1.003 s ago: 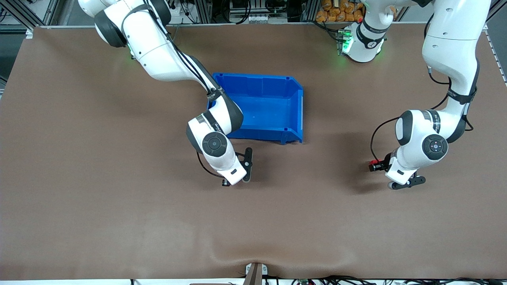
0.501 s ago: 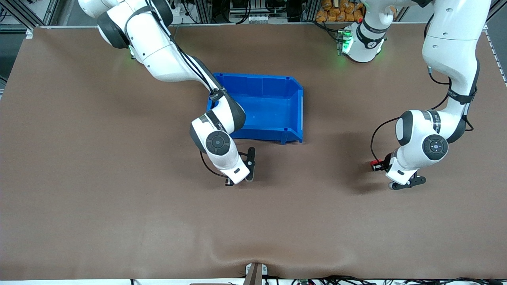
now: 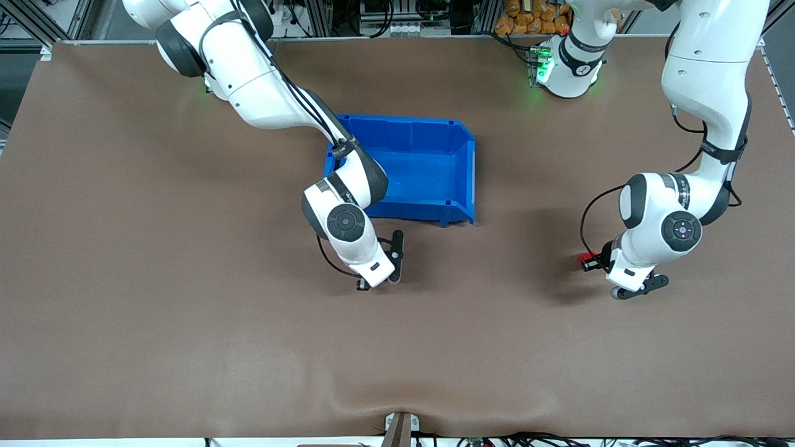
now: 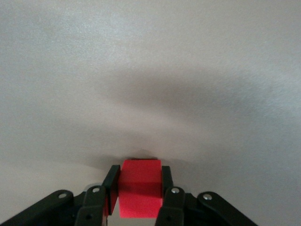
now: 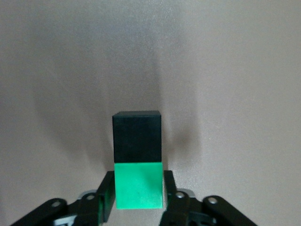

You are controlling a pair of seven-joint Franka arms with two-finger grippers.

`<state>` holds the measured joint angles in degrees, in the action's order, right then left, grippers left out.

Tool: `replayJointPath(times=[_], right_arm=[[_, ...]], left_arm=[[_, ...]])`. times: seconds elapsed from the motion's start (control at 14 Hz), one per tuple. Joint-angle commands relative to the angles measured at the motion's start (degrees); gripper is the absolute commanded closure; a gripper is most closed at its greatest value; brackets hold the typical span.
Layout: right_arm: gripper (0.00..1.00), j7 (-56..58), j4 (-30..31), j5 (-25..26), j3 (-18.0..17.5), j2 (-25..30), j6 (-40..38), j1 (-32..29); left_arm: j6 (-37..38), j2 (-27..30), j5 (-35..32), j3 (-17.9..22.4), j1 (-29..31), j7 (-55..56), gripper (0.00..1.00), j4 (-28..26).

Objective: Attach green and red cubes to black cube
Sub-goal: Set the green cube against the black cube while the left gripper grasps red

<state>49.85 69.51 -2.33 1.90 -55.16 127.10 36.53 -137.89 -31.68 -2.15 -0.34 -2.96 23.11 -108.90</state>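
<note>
The red cube (image 4: 140, 188) sits between the fingers of my left gripper (image 4: 139, 176), which is shut on it. In the front view the red cube (image 3: 585, 257) shows at the tip of my left gripper (image 3: 593, 261), low over the table toward the left arm's end. The green cube (image 5: 139, 184) is joined face to face with the black cube (image 5: 137, 136). My right gripper (image 5: 139, 188) is shut on the green cube, and the black one sticks out past the fingertips. In the front view my right gripper (image 3: 361, 285) is low beside the bin, and its hand hides both cubes.
A blue bin (image 3: 474, 180), with nothing in it, stands mid-table, farther from the front camera than my right hand. Brown table surface lies between the two hands. A small bracket (image 3: 400, 428) sits at the table's near edge.
My left gripper has closed on the red cube. My right hand has shifted slightly toward the left arm's end of the table with the green and black pair.
</note>
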Motion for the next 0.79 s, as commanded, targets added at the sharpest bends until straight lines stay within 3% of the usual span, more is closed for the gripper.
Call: replayJointPath(times=[0.0,0.43,0.72], right_arm=[[0.00,-1.86,-1.57,0.22,0.64,-0.92,-0.10,1.00],[0.00,-2.13,-1.04,0.13,0.73,2.50,-0.97,0.91],[0.00,-3.26,-0.51,-0.66,0.91,6.90,-6.76,-1.71]], left_arm=[[1.83,1.80,-0.23,-0.80,0.32,3.42,1.00,0.62],[5.17,2.33,3.55,-2.21,-0.03,6.68,1.00,5.01],[8.60,2.24,3.55,-3.88,-0.12,12.21,1.00,7.83]])
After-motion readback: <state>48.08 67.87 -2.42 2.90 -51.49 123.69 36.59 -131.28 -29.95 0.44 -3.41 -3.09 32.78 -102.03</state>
